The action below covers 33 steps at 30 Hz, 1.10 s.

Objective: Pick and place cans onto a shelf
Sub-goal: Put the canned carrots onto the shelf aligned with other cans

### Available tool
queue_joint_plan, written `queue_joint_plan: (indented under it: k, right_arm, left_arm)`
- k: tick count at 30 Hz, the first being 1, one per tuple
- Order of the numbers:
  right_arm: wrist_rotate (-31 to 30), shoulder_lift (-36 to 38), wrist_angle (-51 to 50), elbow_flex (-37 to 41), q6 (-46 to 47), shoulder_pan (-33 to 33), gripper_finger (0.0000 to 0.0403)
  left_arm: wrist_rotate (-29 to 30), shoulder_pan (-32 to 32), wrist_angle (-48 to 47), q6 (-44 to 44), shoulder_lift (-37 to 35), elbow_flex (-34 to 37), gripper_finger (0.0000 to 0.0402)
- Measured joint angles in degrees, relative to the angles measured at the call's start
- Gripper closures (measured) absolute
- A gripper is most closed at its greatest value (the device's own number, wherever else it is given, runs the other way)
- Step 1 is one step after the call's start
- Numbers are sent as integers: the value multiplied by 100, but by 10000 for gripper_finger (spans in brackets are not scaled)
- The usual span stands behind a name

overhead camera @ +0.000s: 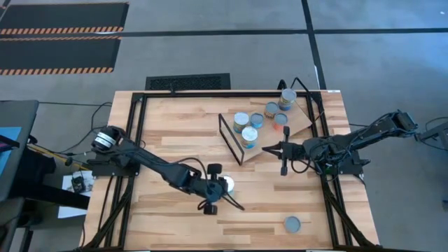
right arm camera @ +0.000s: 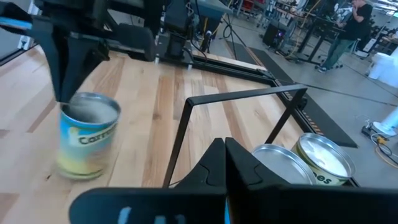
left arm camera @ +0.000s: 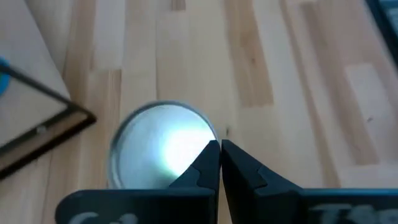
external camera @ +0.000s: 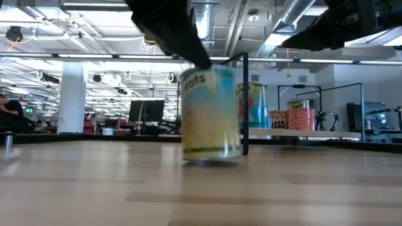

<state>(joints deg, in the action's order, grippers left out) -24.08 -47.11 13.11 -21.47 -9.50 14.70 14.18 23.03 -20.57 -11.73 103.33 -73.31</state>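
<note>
A can (overhead camera: 225, 184) with a yellow and teal label hangs from my left gripper just over the tabletop near the middle; it also shows in the low view (external camera: 210, 113), the left wrist view (left arm camera: 158, 149) and the right wrist view (right arm camera: 87, 134). My left gripper (overhead camera: 222, 190) is shut at its top edge. The shelf (overhead camera: 297, 120), a light-wood board with a black wire frame end (overhead camera: 231, 136), lies at the far side, just right of the middle, with several cans (overhead camera: 250, 126) on it. My right gripper (overhead camera: 269, 148) is shut and empty, just above the shelf's near edge. A grey-topped can (overhead camera: 292, 224) stands alone near the front right. My left gripper has its fingers shut on the can's top rim (left arm camera: 202, 134), on one side of the silver lid. The fingers come from above, slanting down. The can hangs with its base just off the table (external camera: 213, 160), seemingly a little tilted.
A black frame (overhead camera: 133, 140) runs around the tabletop. The shelf's upright wire frame (right arm camera: 242, 99) stands between the lone can and the cans on the shelf (right arm camera: 323, 158). Bare wood lies on the table's left and near parts (overhead camera: 161, 217).
</note>
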Motion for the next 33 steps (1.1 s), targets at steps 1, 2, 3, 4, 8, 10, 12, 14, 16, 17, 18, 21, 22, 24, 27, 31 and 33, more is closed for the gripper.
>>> queue_joint_plan:
  k: [1, 2, 3, 4, 8, 10, 12, 14, 16, 17, 18, 21, 22, 24, 27, 31, 33]
  right_arm:
    - [3, 0, 1, 0, 0, 0, 395]
    - [4, 0, 1, 0, 0, 0, 395]
    - [4, 0, 2, 0, 0, 0, 395]
    - [4, 0, 6, 0, 0, 0, 395]
    - [4, 0, 13, 0, 0, 0, 395]
    - [4, -2, 20, 0, 0, 0, 395]
    - [4, -2, 27, 0, 1, 0, 395]
    - [4, -2, 30, 0, 2, 0, 395]
    - [1, -2, 26, 0, 2, 15, 395]
    - [0, -2, 29, 0, 1, 40, 395]
    - [-1, -2, 36, 0, 0, 63, 395]
    - [0, -2, 41, 0, -4, 123, 395]
    - [0, -2, 51, 0, -4, 139, 395]
    - [0, -2, 72, 0, -9, 139, 395]
    - [0, -2, 73, -2, -9, 138, 395]
    - [-2, -2, 71, -4, -17, 138, 395]
    - [-2, -2, 72, -4, -17, 138, 395]
  left_arm:
    - [-1, -11, 42, 12, 0, -45, 401]
    - [-1, -18, 80, 31, 0, -85, 401]
    - [-1, -26, 88, 35, 0, -121, 402]
    - [-1, -35, 102, 35, -3, -139, 401]
    - [-17, -86, 476, 55, 112, -153, 401]
    - [-76, -126, 684, 83, 249, -149, 401]
    - [-179, -166, 1083, 191, 410, -149, 401]
    - [-253, -198, 1356, 269, 532, -148, 401]
    - [-330, -242, 1669, 341, 601, -147, 401]
    - [-331, -272, 1804, 371, 619, -147, 401]
    - [-333, -291, 1912, 383, 623, -147, 401]
    - [-328, -394, 2186, 403, 625, -147, 401]
    - [-324, -434, 2235, 404, 625, -147, 401]
    - [-334, -514, 2313, 404, 626, -147, 401]
    - [-327, -584, 2639, 414, 689, -151, 401]
    - [-390, -603, 2900, 510, 775, -146, 402]
    - [-363, -601, 3053, 515, 834, -157, 402]
